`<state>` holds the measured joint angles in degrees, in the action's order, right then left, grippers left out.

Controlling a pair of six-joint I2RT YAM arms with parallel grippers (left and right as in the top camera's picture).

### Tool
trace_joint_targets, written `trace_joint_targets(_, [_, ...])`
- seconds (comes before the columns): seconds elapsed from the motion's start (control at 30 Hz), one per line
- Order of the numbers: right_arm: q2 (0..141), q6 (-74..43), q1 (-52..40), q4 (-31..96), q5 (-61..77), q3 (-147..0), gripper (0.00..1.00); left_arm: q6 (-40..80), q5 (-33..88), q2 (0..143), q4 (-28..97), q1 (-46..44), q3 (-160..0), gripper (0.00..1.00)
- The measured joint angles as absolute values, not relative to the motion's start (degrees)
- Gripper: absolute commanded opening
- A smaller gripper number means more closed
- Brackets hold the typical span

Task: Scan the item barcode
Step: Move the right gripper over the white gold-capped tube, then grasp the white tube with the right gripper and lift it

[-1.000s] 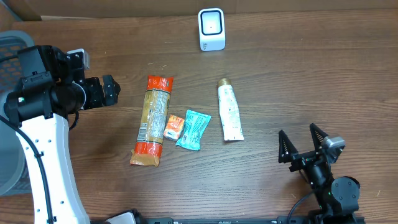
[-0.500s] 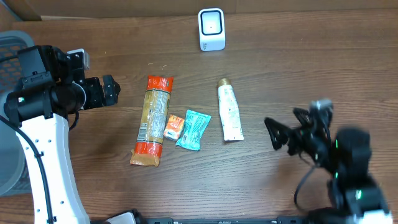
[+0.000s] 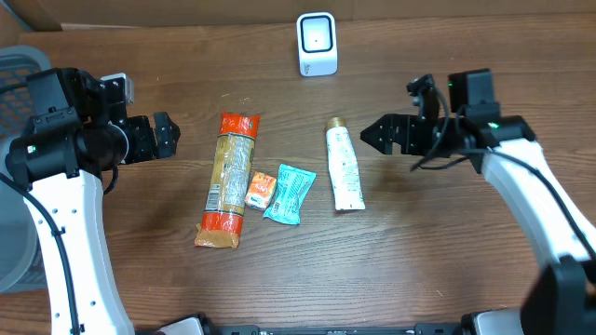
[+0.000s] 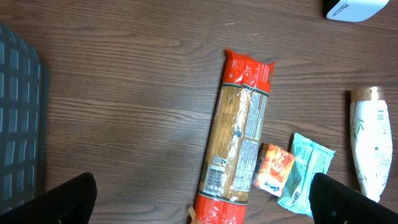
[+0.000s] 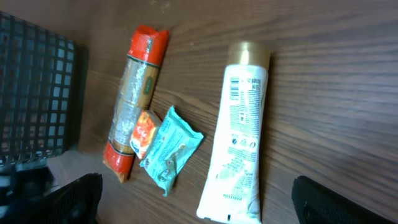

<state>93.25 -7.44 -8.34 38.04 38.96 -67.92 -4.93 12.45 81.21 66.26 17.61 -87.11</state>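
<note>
You're pre-grasp, right gripper [image 3: 386, 112] & left gripper [image 3: 166, 136] both agape, empty; next drop onto tube [image 3: 345, 167], prob the target

Overhead looks straight down on table [image 3: 419, 270]; both wrist views closer, sharing pasta pack [image 4: 239, 134], tube [image 5: 242, 137].

Scanner [image 4: 356, 8] wholly within overhead frame

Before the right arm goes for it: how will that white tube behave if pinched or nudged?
The white tube lies flat with a flattened tail, so it probably squashes under a pinch and won't roll far. Its smooth skin may slip. The gold cap end looks stiffer, likely the safer grip.
</note>
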Motion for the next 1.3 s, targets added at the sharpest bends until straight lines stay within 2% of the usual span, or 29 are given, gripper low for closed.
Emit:
trace_joint_targets(0.13, [99.61,-7.42,-8.34,36.86,40.82,-67.92,0.92,-4.91,12.45,81.21,66.24,17.61,-87.11,1.0])
trace_joint_targets(0.47, [108.42,-7.49,-8.47,33.74,42.7,-67.92,0.66,-4.91,12.45,81.21,66.24,17.61,-87.11,1.0])
trace_joint_targets(0.73, [113.56,-9.98,-12.49,28.77,42.19,-67.94,0.64,-4.93,12.45,81.21,66.24,17.61,-87.11,1.0])
trace_joint_targets(0.8, [114.61,-11.07,-13.98,27.83,41.87,-67.94,0.58,-4.91,12.45,81.21,66.24,17.61,-87.11,1.0])
trace_joint_targets(0.87, [115.02,-13.1,-15.27,27.14,41.45,-67.94,0.36,-4.93,12.43,81.21,66.24,17.61,-87.11,1.0])
trace_joint_targets(0.93, [115.02,-14.81,-15.68,26.68,40.58,-67.94,0.19,-4.93,12.45,81.21,66.24,17.61,-87.11,1.0])
trace_joint_targets(1.03, [115.02,-17.45,-15.64,26.7,40.29,-67.99,0.06,-4.93,12.43,81.21,66.24,17.61,-87.11,1.0])
trace_joint_targets(1.07, [115.02,-18.11,-15.64,26.55,40.42,-68.16,0.04,-4.91,12.45,81.21,66.24,17.61,-87.11,1.0])
trace_joint_targets(1.3, [114.5,-19.97,-15.77,28.8,38.74,-69.1,0.04,-4.93,12.45,81.21,66.24,17.61,-87.11,1.0])
